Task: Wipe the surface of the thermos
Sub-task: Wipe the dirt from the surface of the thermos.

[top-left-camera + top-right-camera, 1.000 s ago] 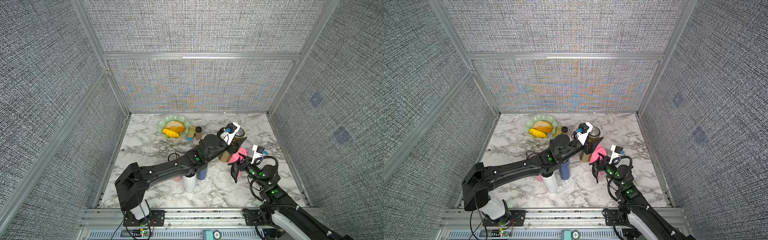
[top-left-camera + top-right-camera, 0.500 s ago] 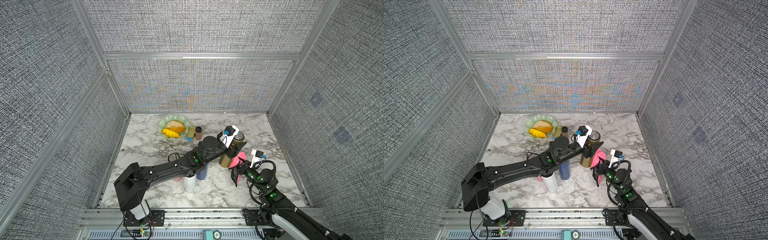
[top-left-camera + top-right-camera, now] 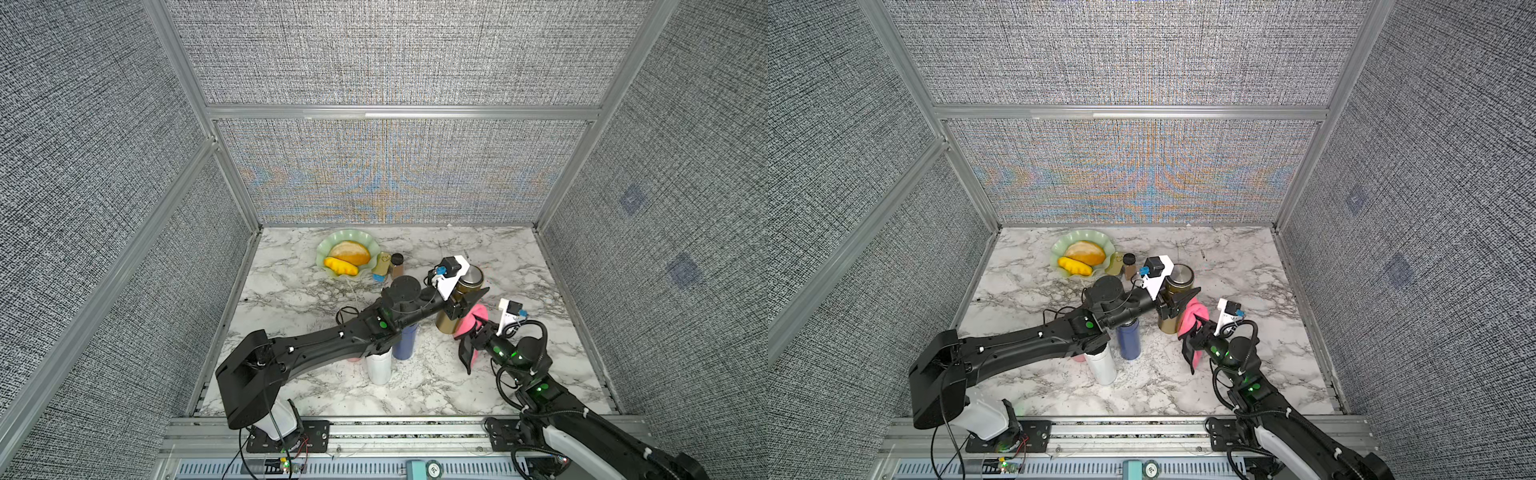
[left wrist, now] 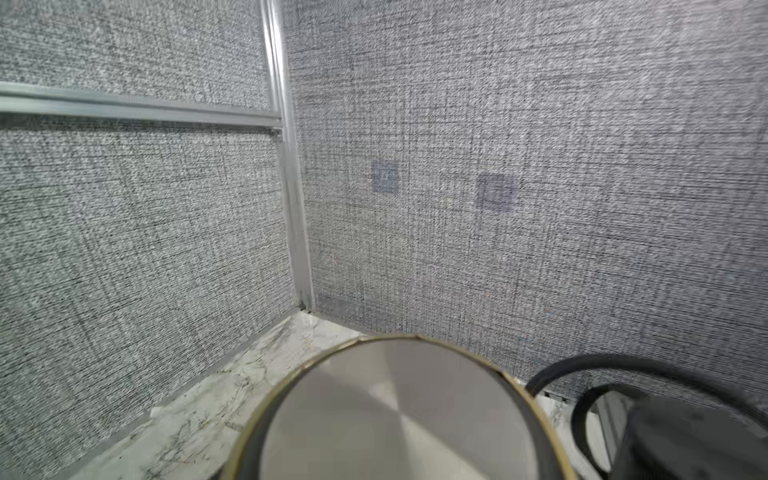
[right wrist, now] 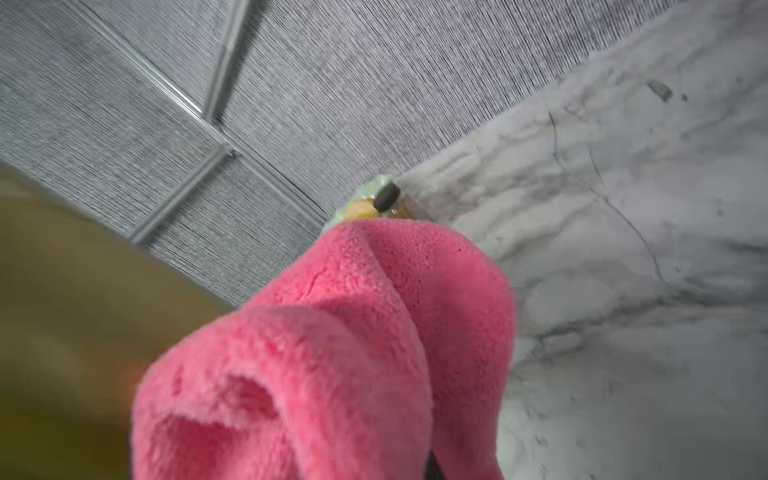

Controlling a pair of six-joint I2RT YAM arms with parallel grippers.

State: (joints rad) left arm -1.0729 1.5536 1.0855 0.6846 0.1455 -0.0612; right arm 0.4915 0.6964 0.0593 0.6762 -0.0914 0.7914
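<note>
Right wrist: fleecy pink cloth (image 5: 332, 332) against blurred olive thermos (image 5: 62, 291); only in both top views: left gripper (image 3: 458, 308) clamped on thermos, right gripper (image 3: 473, 337) pinching cloth.

With twelve o'clock toward the back wall, the thermos (image 3: 444, 322) was held upright above the table (image 3: 415, 395), right of centre. The cloth (image 3: 473, 316) touched its side at four o'clock. The plate (image 3: 321, 257) lay at ten o'clock, with two small jars (image 3: 397, 266) just beside it. Three bottles (image 3: 404, 347) stood at eight o'clock.
</note>
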